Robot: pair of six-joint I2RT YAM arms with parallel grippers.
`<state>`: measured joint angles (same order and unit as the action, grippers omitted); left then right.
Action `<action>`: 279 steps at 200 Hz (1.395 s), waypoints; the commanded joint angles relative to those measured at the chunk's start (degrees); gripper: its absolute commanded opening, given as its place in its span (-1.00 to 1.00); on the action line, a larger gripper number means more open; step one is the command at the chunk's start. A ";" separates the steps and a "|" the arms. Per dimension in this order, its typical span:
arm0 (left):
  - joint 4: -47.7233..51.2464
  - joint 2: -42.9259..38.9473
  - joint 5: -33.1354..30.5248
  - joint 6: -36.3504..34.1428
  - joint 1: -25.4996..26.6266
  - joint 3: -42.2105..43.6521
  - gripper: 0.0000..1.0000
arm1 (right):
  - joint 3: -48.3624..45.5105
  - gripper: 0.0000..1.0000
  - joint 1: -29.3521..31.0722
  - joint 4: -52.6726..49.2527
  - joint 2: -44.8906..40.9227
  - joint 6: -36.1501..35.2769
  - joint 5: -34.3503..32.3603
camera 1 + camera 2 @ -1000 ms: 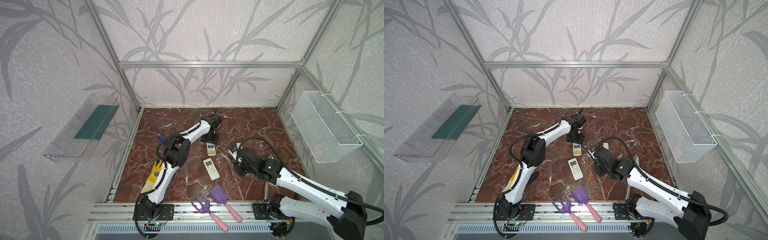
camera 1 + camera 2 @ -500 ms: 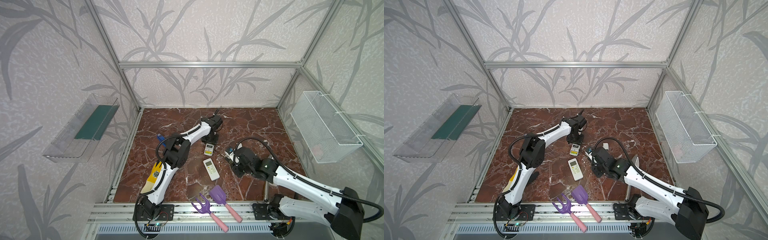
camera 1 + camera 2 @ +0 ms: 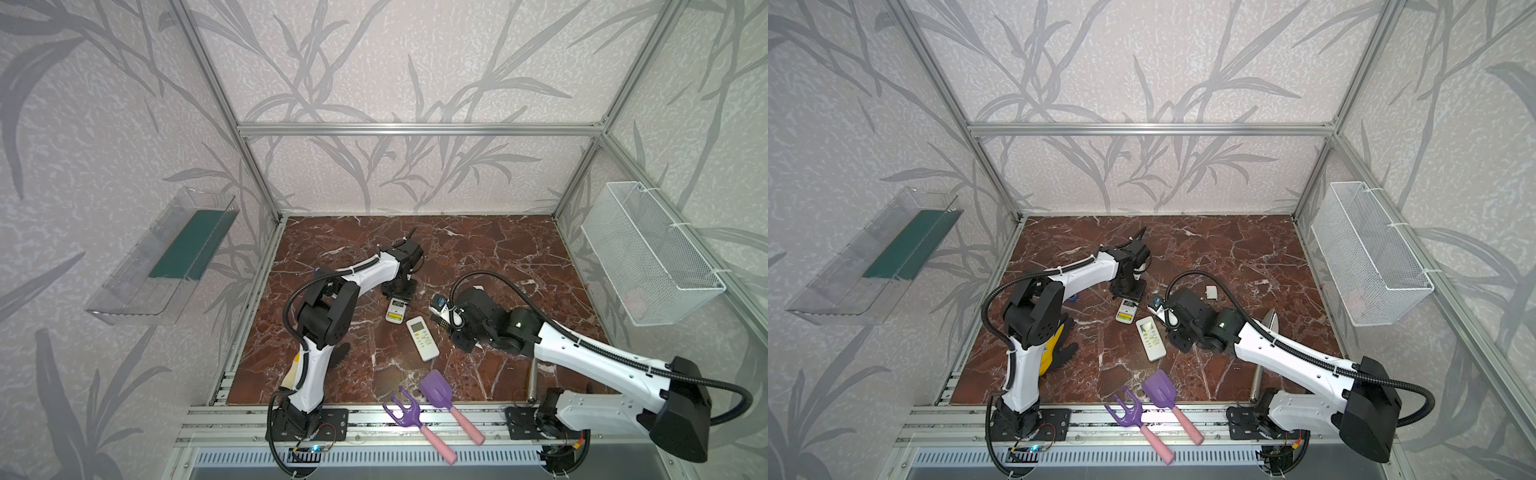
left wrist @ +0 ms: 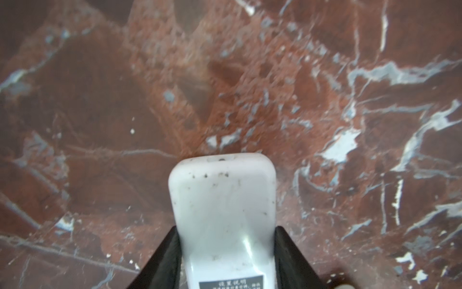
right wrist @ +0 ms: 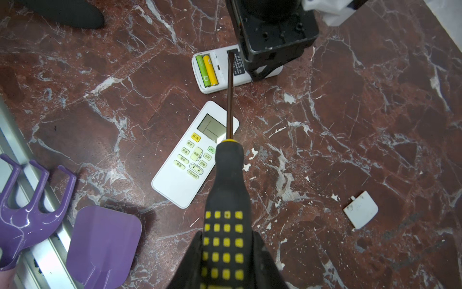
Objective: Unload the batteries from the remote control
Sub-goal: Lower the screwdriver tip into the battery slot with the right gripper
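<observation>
The white remote control (image 5: pixel 220 72) lies back-up on the marble floor with its battery bay open. Two slim batteries (image 5: pixel 207 70), one green and one yellow, lie side by side in the bay, also seen as a lime patch, the batteries (image 3: pixel 393 318), in a top view. My left gripper (image 4: pixel 226 232) is shut on the remote's far end, fingers pressed to both its sides. My right gripper (image 5: pixel 226 240) is shut on a black-and-yellow screwdriver (image 5: pixel 226 190). Its tip hovers over the remote's back beside the bay; contact cannot be told.
A second white remote (image 5: pixel 195 155) lies face-up under the screwdriver shaft. The loose battery cover (image 5: pixel 360 209) lies apart on the floor. A purple rake (image 3: pixel 405 411) and shovel (image 3: pixel 434 390) rest on the front rail. A wire basket (image 3: pixel 648 253) hangs on the right wall.
My left gripper's fingers have closed in on the remote's end. My right arm has carried the screwdriver leftward, toward the open remote.
</observation>
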<state>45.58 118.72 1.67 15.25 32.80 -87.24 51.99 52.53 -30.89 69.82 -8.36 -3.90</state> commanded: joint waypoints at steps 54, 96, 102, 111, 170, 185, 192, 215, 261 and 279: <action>1.55 -3.66 0.18 1.39 -1.15 8.23 0.06 | 10.87 -1.00 4.58 -8.58 11.46 -7.35 -1.58; 1.20 -4.03 2.51 1.85 -1.96 8.76 0.07 | 14.90 -1.00 5.61 -12.73 15.37 -9.05 -4.86; 1.11 -4.25 2.52 1.81 -1.95 8.82 0.07 | 15.43 -1.00 5.65 -13.39 15.73 -9.25 -5.33; 0.85 -4.44 2.72 1.80 -2.08 9.00 0.07 | 16.08 -1.00 5.65 -14.32 16.34 -9.48 -6.03; 1.34 -4.09 0.54 2.68 -1.97 8.56 0.07 | 17.57 -1.00 5.74 -15.96 17.23 -10.03 -6.73; 1.91 -4.00 -0.23 2.99 -1.87 8.23 0.07 | 17.60 -1.00 7.62 -15.49 17.36 -10.27 -6.73; 2.11 -4.00 -0.49 3.12 -1.86 8.06 0.07 | 17.56 -1.00 7.72 -15.15 17.44 -10.35 -6.78; 3.38 -3.69 -1.77 3.56 -1.43 7.12 0.07 | 17.80 -1.00 7.94 -14.16 17.90 -10.54 -6.49; 5.73 -3.03 -4.89 3.42 -0.29 5.47 0.07 | 18.19 -1.00 8.10 -13.93 19.05 -11.15 -8.55; 6.49 -2.84 -5.97 3.31 -0.06 5.09 0.07 | 18.24 -1.00 8.11 -13.57 18.96 -11.24 -9.63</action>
<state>45.43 114.56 -0.38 18.65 32.42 -81.32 68.51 60.38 -44.86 88.79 -18.96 -11.46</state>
